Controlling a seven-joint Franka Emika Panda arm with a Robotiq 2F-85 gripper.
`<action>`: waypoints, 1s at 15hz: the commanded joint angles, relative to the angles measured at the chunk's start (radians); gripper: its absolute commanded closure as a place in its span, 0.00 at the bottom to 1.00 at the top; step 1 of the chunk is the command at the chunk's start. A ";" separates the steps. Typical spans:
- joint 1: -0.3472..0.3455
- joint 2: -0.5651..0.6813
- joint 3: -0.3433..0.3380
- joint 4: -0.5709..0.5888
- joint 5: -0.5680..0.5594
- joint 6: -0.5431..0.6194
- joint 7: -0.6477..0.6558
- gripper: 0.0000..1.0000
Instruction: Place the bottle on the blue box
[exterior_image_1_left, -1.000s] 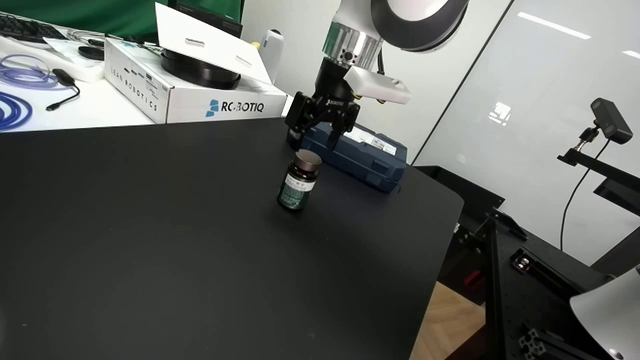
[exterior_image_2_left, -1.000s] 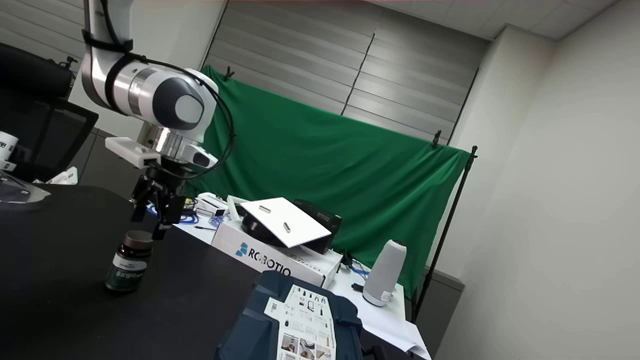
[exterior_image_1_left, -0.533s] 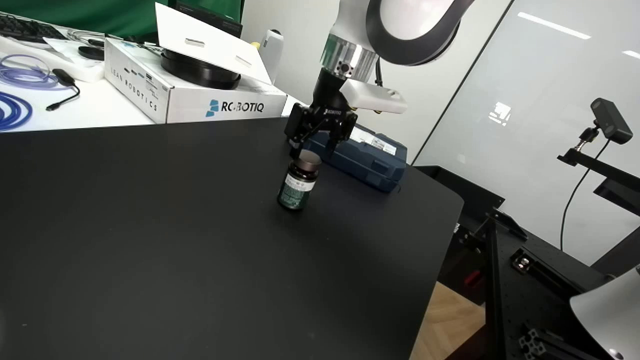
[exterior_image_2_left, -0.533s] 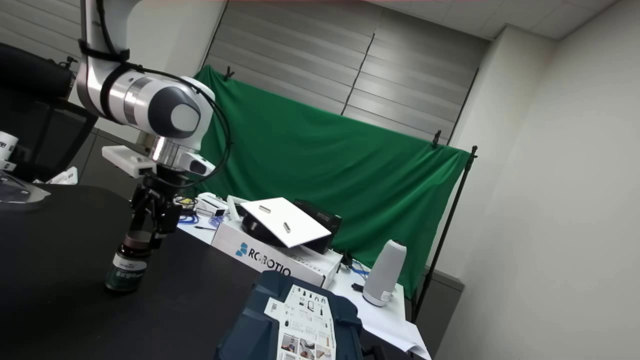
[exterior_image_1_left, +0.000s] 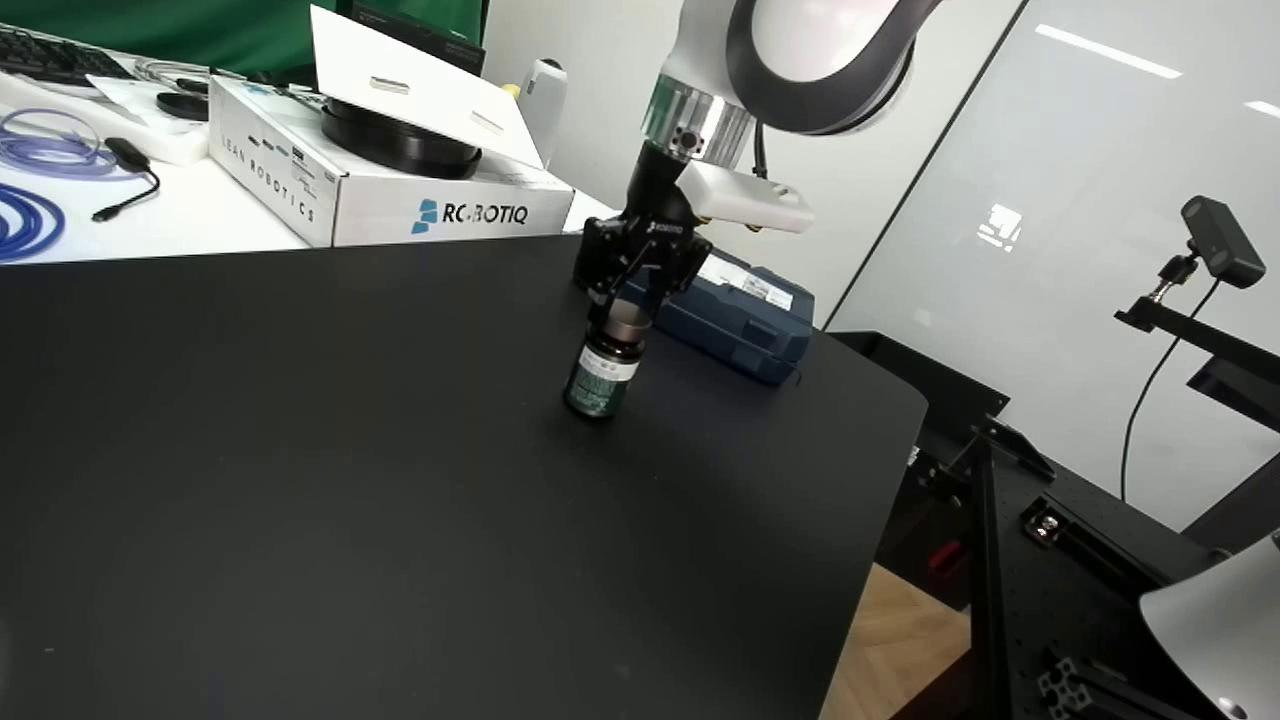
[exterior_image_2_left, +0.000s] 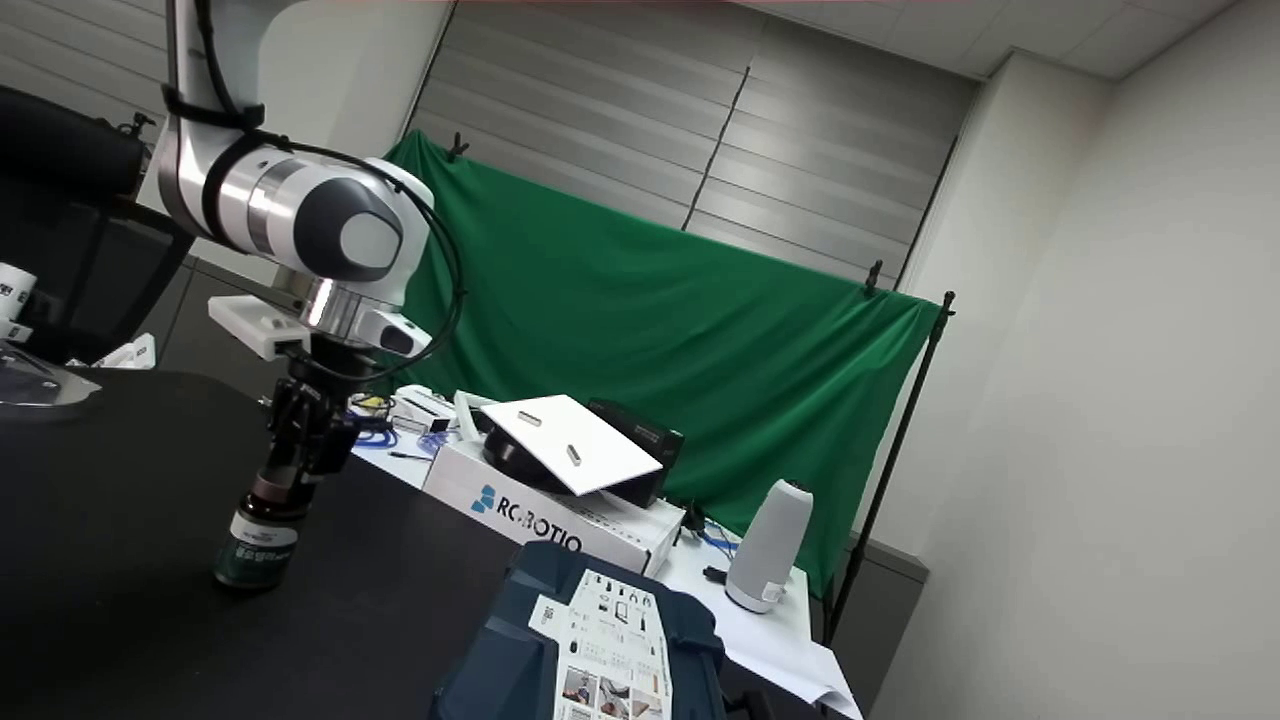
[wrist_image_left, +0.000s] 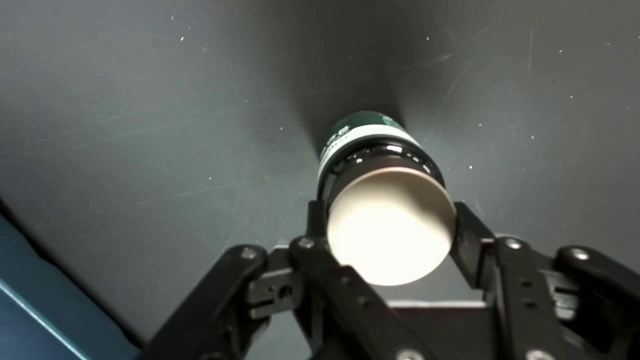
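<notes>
Black two-finger robot gripper (wrist_image_left: 392, 222) points down w/ its fingers (wrist_image_left: 472, 245) clamped on a small, squat, glossy dark bottle (exterior_image_1_left: 603, 375): in wrist view the round brown cap (wrist_image_left: 391, 235) sits btwn them, a fingertip touching each side. Bottle has a white label band & green lower part; it's upright, directly below the fingers, base at the matte black tabletop (exterior_image_1_left: 400, 450). Can't tell if it's a bit off the surface. Long, flat, plastic-looking navy-blue box (exterior_image_1_left: 735, 330), white printed label on top, lies apart from the bottle: behind & R of the fingers in an exterior view, lower L of them in wrist view, where only part shows. White cardboard box (exterior_image_1_left: 450, 190) w/ black ROBOTIQ lettering: behind & L of the fingers in an exterior view; on top, a tilted flat white panel (exterior_image_1_left: 425, 85) over a black round object (exterior_image_1_left: 395, 145). White & grey robot arm (exterior_image_2_left: 350, 220) above the fingers in both exterior views. Green cloth (exterior_image_2_left: 650, 300) hangs behind them.
</notes>
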 joint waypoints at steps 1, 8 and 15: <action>-0.003 -0.038 -0.017 0.013 0.018 -0.043 0.022 0.64; -0.066 -0.248 -0.086 0.024 -0.019 -0.203 0.003 0.64; -0.257 -0.403 -0.144 0.021 -0.041 -0.303 -0.113 0.64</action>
